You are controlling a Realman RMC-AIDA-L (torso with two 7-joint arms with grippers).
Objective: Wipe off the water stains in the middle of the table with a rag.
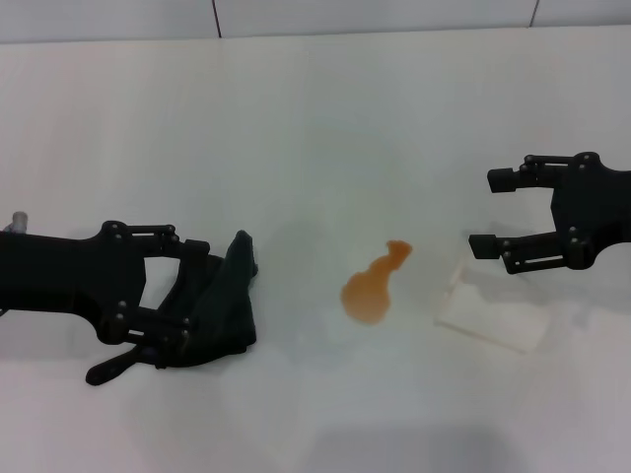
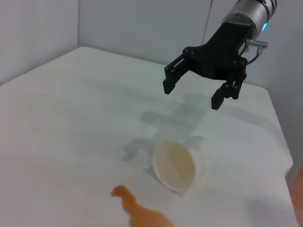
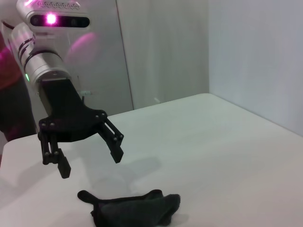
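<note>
The water stains form one orange gourd-shaped puddle (image 1: 373, 286) in the middle of the white table (image 1: 315, 118); the left wrist view catches the puddle (image 2: 139, 213) near its lower edge. The dark rag (image 1: 225, 301) lies crumpled on the table left of the puddle. My left gripper (image 1: 192, 296) hangs open just above the rag, its fingers spread and nothing between them. The right wrist view shows this left gripper (image 3: 89, 161) clear of the rag (image 3: 132, 208). My right gripper (image 1: 483, 212) hovers open and empty to the right of the puddle, and it shows as the right gripper (image 2: 191, 94) in the left wrist view.
A white translucent plastic cup (image 1: 490, 317) lies on its side just right of the puddle, below my right gripper; the cup's (image 2: 177, 165) mouth faces the left wrist camera. Walls stand behind the table's far edge.
</note>
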